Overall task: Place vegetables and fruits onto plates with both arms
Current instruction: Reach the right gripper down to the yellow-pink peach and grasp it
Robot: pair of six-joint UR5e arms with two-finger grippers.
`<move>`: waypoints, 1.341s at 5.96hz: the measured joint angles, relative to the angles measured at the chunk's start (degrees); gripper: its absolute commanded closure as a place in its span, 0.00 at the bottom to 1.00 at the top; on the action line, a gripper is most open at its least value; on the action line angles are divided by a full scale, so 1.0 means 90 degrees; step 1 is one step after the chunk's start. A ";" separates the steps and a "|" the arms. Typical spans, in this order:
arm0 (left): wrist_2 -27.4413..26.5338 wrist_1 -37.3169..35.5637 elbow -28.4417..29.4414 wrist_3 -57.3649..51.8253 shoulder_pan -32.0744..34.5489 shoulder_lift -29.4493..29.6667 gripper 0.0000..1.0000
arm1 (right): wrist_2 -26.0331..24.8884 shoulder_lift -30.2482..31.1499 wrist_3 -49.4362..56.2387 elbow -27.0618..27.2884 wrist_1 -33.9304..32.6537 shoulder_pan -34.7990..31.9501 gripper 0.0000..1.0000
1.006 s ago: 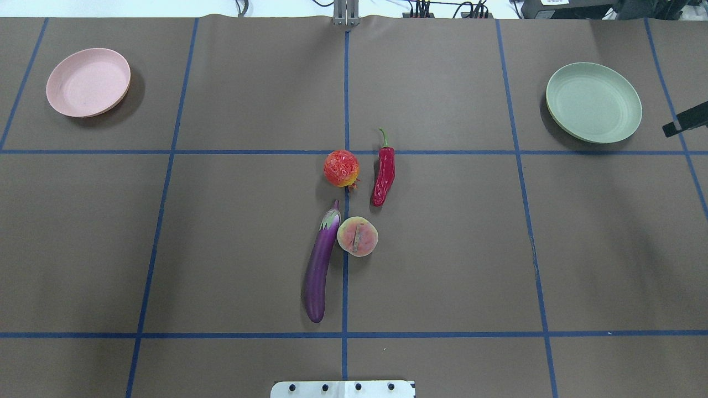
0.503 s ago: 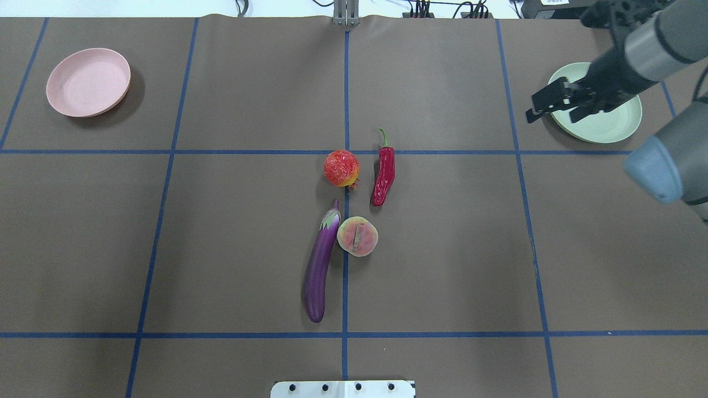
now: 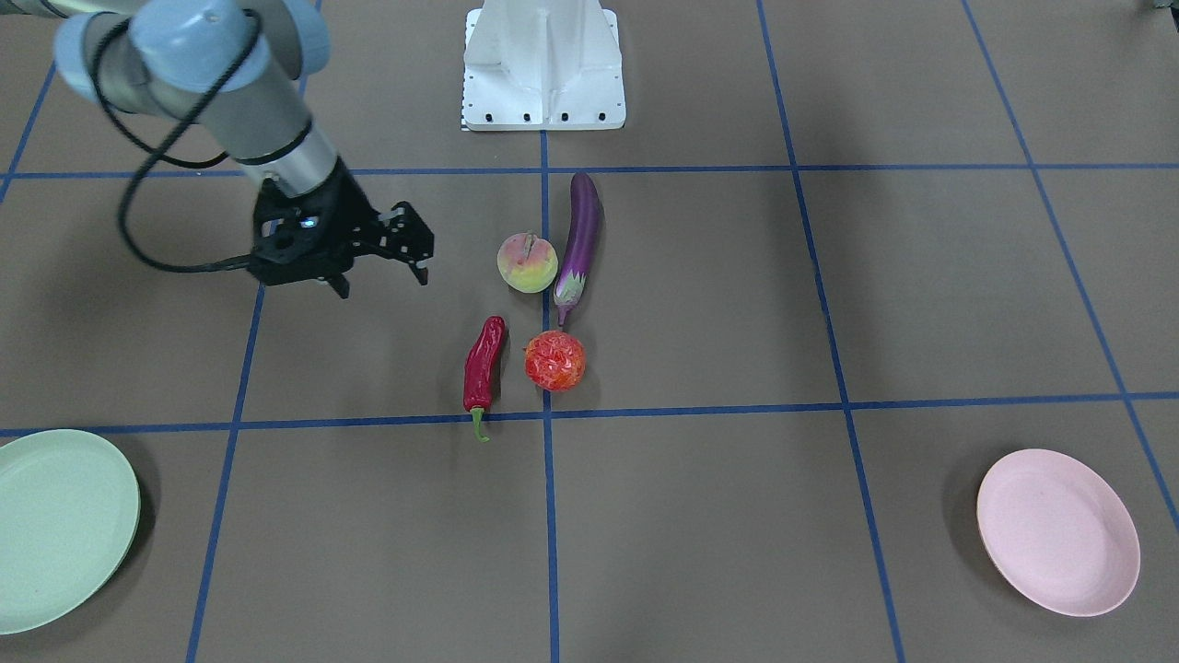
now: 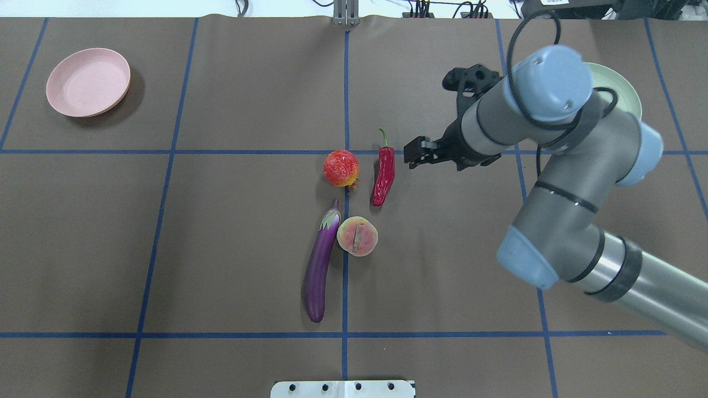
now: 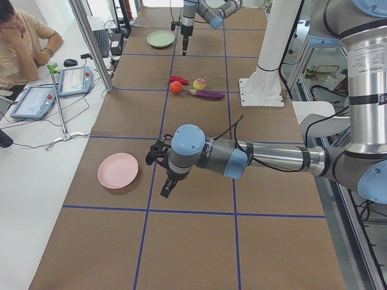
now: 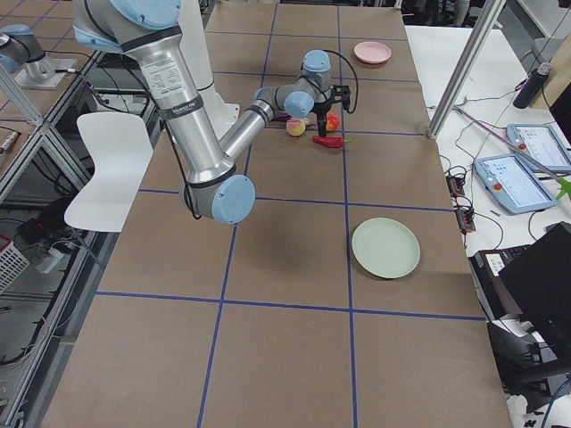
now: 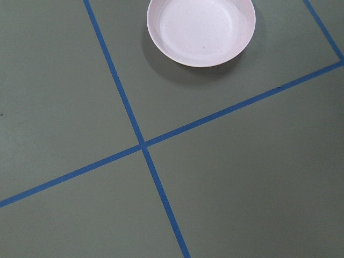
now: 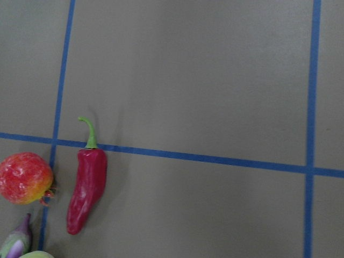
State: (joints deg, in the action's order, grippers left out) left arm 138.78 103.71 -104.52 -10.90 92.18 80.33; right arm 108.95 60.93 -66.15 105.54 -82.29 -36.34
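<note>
The purple eggplant, the peach, the bumpy red-orange fruit and the red chili lie close together at the table's middle. My right gripper is open and empty, hovering just right of the chili; in the front view its fingers are spread. The right wrist view shows the chili below it. The pink plate is far left, empty. The green plate is far right, empty. My left gripper shows only in the exterior left view, near the pink plate; it is open and empty.
The white base block stands at the robot's edge of the table. Blue tape lines grid the brown cover. My right arm stretches over the table's right half and partly hides the green plate there. A person sits beside the table.
My right arm has swept in from the right edge, passed over the green plate and come to the chili's right side. The fruits, vegetables and plates have not moved.
</note>
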 measured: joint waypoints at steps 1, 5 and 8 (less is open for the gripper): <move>0.0000 0.0000 0.0014 0.0000 -0.0015 0.0000 0.00 | -0.0672 -0.0207 -0.0210 -0.0098 -0.0294 0.0553 0.00; 0.0000 0.0003 0.0035 0.0000 -0.0097 0.0000 0.00 | -0.1534 -0.1273 -0.0817 -0.1125 -0.0637 0.1415 0.00; 0.0000 0.0001 0.0040 0.0000 -0.0119 0.0000 0.00 | -0.1697 -0.1297 -0.0902 -0.1268 -0.0561 0.1676 0.00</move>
State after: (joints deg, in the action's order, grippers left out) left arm 138.78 103.72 -104.15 -10.90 91.11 80.33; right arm 93.68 49.26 -74.27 94.13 -87.35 -21.26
